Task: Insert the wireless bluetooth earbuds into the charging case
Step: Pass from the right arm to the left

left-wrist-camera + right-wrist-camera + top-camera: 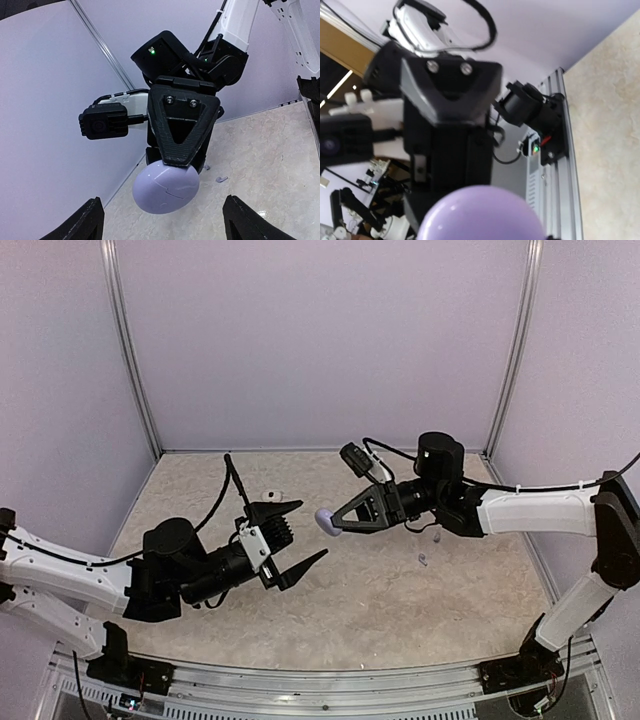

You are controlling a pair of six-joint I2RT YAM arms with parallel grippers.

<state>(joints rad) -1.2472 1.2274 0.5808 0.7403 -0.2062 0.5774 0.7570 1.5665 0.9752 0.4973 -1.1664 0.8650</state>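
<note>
The charging case (pixel 325 519) is a closed lilac pebble held in the air over the middle of the table, with my right gripper (pixel 334 522) shut on it. It fills the left wrist view low down (pixel 166 189) and the bottom of the right wrist view (pixel 480 216). My left gripper (pixel 312 528) faces it from the left, open, its two fingertips just short of the case and not touching it. Two tiny pale earbuds (pixel 422 560) (pixel 437 537) lie on the table under the right arm; both show in the left wrist view (pixel 221 178).
A small white piece (pixel 272 494) lies on the table just beyond the left gripper. Lilac walls with metal corner posts (pixel 135 360) enclose the table on three sides. An aluminium rail (pixel 330 702) runs along the near edge between the arm bases.
</note>
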